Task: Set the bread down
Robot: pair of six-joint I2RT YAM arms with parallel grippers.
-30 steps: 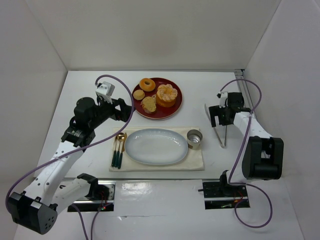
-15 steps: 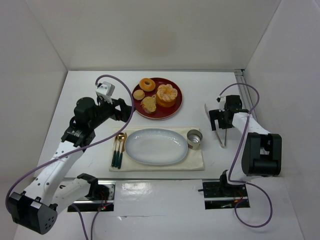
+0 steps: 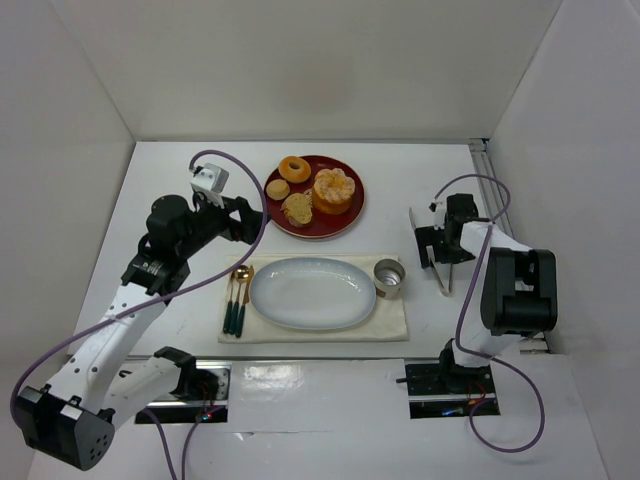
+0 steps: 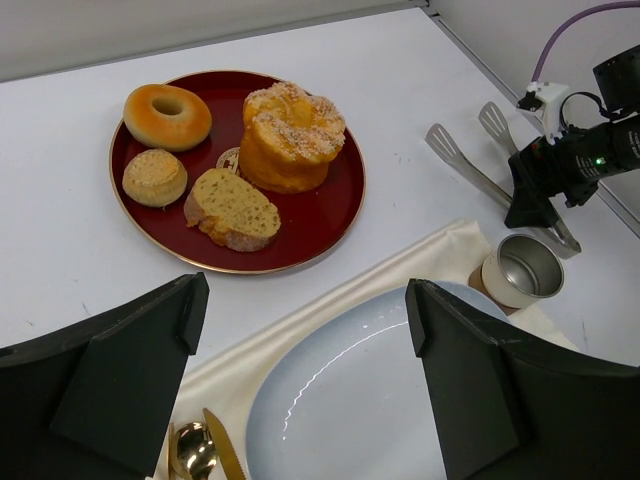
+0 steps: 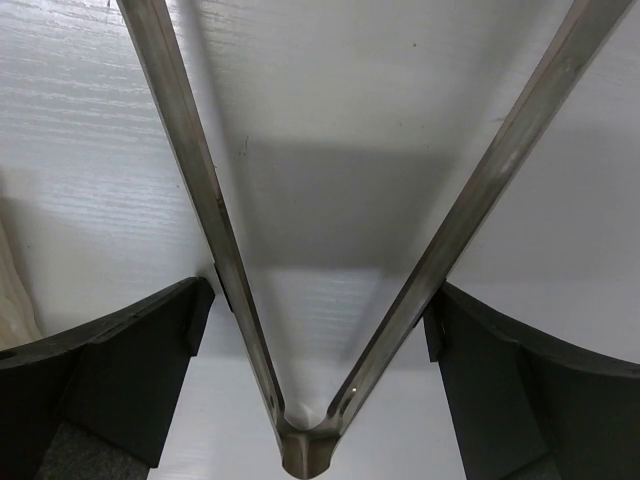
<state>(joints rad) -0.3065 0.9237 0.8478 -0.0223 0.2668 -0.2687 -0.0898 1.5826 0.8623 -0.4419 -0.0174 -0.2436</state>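
While the bread [image 3: 333,190] sits on the red plate [image 3: 352,220] among smaller pastries, we see the left gripper [image 3: 243,218] hanging wide open and empty just to its near-left, making the left arm the closer one. Well off to the bread's right, the right gripper [image 3: 432,245], jaws spread wide, straddles the steel tongs [image 3: 441,278], hinge end nearest us.

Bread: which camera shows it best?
Left wrist. The bread sits close and unblocked on the red plate, lobed sugared top and orange sides both visible. Top external shows it small, from above only. Right wrist misses it, showing just tongs.
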